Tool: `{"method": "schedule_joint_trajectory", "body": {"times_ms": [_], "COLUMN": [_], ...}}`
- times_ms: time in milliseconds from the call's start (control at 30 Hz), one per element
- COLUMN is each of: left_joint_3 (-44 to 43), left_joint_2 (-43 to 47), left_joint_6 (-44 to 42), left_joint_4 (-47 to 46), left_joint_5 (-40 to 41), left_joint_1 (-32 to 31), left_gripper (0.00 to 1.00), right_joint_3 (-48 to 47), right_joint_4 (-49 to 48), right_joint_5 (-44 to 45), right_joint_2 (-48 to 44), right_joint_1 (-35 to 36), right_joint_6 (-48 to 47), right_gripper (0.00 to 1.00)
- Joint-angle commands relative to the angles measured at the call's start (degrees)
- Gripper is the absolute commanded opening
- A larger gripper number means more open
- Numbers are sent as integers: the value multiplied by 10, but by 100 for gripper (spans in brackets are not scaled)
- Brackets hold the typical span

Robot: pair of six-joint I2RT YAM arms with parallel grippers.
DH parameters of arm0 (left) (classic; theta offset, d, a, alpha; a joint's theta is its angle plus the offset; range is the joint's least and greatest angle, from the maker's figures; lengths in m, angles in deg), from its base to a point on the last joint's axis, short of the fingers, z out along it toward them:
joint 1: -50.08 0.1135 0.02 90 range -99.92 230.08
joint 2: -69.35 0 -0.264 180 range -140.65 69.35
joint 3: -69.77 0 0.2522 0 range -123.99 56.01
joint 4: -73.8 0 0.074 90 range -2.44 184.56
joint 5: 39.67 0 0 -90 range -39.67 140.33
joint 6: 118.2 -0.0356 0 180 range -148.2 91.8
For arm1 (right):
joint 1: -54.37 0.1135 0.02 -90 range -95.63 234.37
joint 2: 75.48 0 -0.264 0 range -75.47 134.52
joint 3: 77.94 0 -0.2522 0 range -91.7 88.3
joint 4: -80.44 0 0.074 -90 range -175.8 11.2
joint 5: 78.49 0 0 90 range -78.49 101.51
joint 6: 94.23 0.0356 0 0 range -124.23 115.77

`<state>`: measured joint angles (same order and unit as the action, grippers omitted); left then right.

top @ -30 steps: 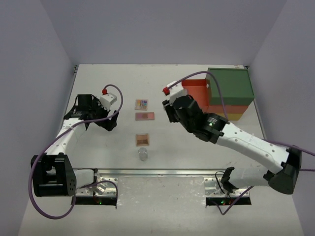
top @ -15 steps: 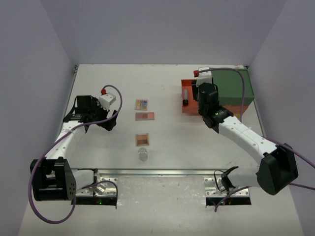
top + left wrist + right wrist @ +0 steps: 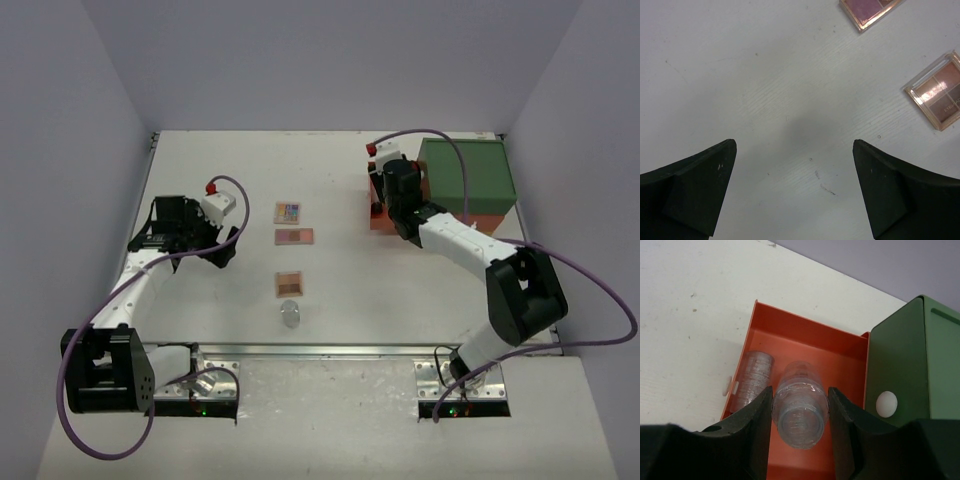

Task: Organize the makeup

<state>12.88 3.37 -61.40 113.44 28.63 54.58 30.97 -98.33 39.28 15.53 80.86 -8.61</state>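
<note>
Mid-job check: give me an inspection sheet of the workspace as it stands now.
Surface: white table, faint scuffs.
Job's things: multicoloured palette, pink palette, brown palette and spare jar on the table; bottle lying in the orange drawer.
Clutter: nothing seen.
Grippers: left gripper open over bare table; right gripper shut on clear jar above the drawer.
Cables: purple cables loop off both arms; no snag seen.
Surroundings: green box; grey walls.

Pink palette (image 3: 867, 10) cut by top edge; orange drawer (image 3: 377, 222) mostly behind right arm (image 3: 450, 235).
</note>
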Motion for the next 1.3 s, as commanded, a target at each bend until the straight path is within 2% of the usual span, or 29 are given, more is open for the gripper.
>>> {"method": "schedule_joint_trajectory", "body": {"times_ms": [0, 533, 600, 900, 1033, 1267], "left_joint_3": [6, 0, 0, -13, -13, -14], "left_joint_2": [11, 38, 47, 43, 47, 54], "left_joint_6": [-12, -15, -18, -14, -16, -21], "left_joint_4": [-22, -10, -6, -2, 4, 17], "left_joint_5": [-17, -29, -31, -18, -19, -18], "left_joint_1": [7, 7, 7, 7, 7, 7], "left_gripper": [100, 100, 100, 100, 100, 100], "right_joint_3": [-2, 72, 88, 89, 68, -28], "right_joint_4": [-97, -124, -117, -55, -30, 60], "right_joint_5": [-39, -64, -67, -62, -84, -116], "right_joint_2": [2, 15, 4, -3, -14, -6], "right_joint_1": [-7, -14, -14, -14, -14, -18], "right_joint_6": [-34, -9, -3, 19, 24, 20], "right_gripper": [0, 0, 5, 45, 49, 64]}}
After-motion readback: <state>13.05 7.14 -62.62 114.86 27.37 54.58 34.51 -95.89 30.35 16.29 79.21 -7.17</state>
